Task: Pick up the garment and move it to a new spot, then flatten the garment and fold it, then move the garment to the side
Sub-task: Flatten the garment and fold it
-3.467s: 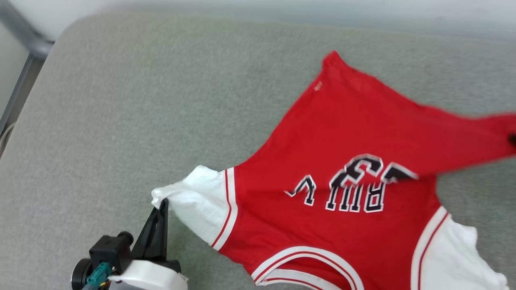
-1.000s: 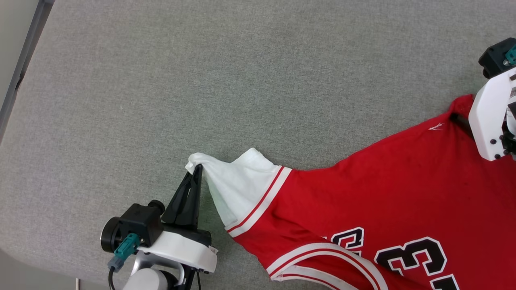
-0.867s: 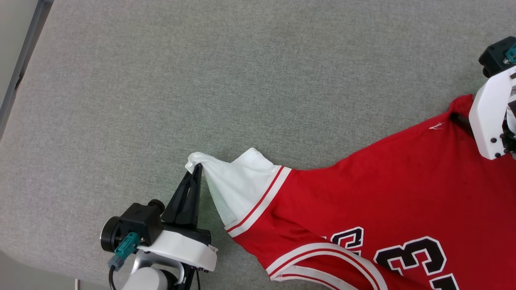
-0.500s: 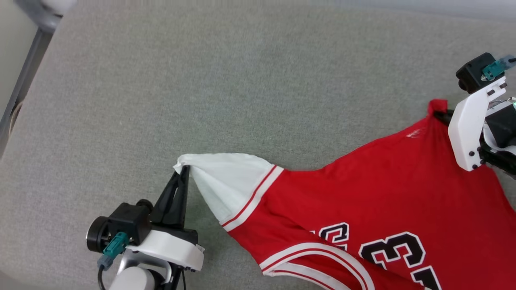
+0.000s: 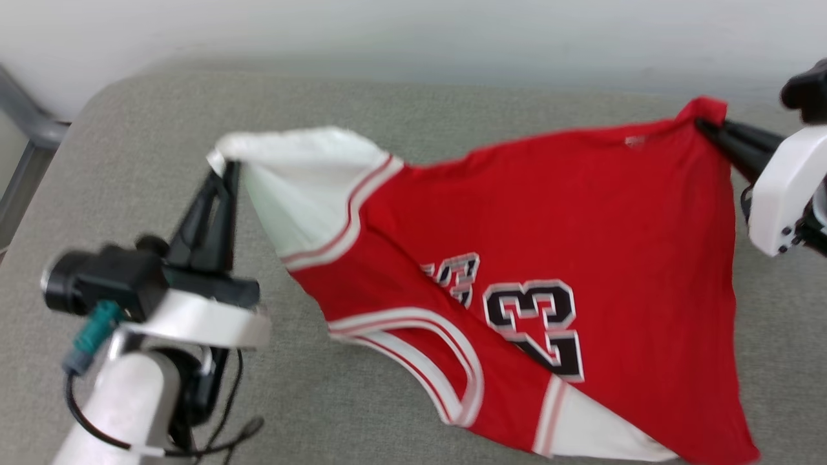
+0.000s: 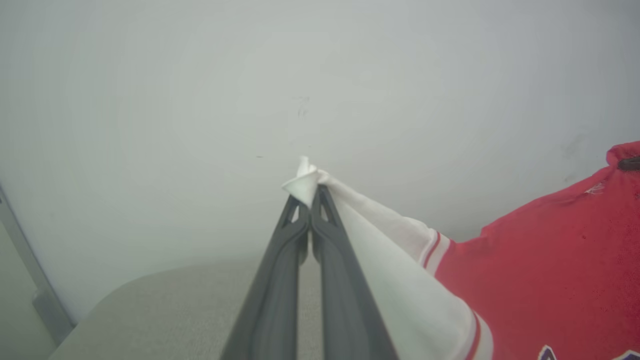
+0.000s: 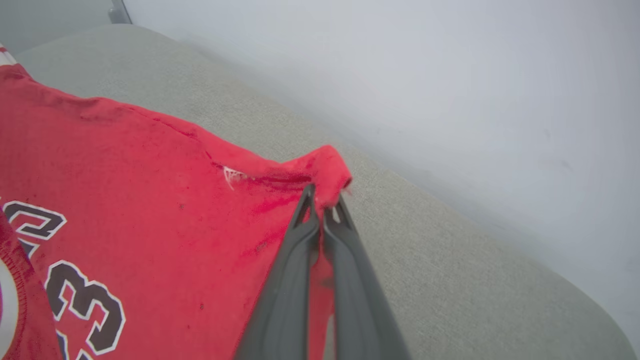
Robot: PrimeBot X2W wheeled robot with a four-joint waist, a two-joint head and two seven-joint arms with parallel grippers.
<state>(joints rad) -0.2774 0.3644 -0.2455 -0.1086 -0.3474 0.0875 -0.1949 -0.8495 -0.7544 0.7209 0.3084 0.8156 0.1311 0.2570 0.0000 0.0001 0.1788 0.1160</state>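
Observation:
The garment [image 5: 581, 213] is a red T-shirt with white sleeve ends and a black "23", stretched in the air above the grey cushion between both grippers. My left gripper [image 5: 223, 168] is shut on the tip of a white sleeve [image 6: 305, 182] at the left. At the right, my right gripper [image 5: 704, 126] is shut on a red hem corner [image 7: 330, 175], beside a tiny white mark [image 7: 231, 175]. The shirt's lower part hangs down toward the cushion at the lower right, with the second white sleeve [image 5: 594, 433] there.
A grey fabric cushion [image 5: 400, 103] lies under the shirt, with a rounded corner at the far left. A pale wall [image 5: 387, 26] runs behind it. A grey metal post [image 5: 26, 123] stands at the far left edge.
Both grippers have risen, lifting the garment off the cushion and pulling it taut. The right gripper has shut on the hem corner. The head camera has tilted up, bringing the wall into view.

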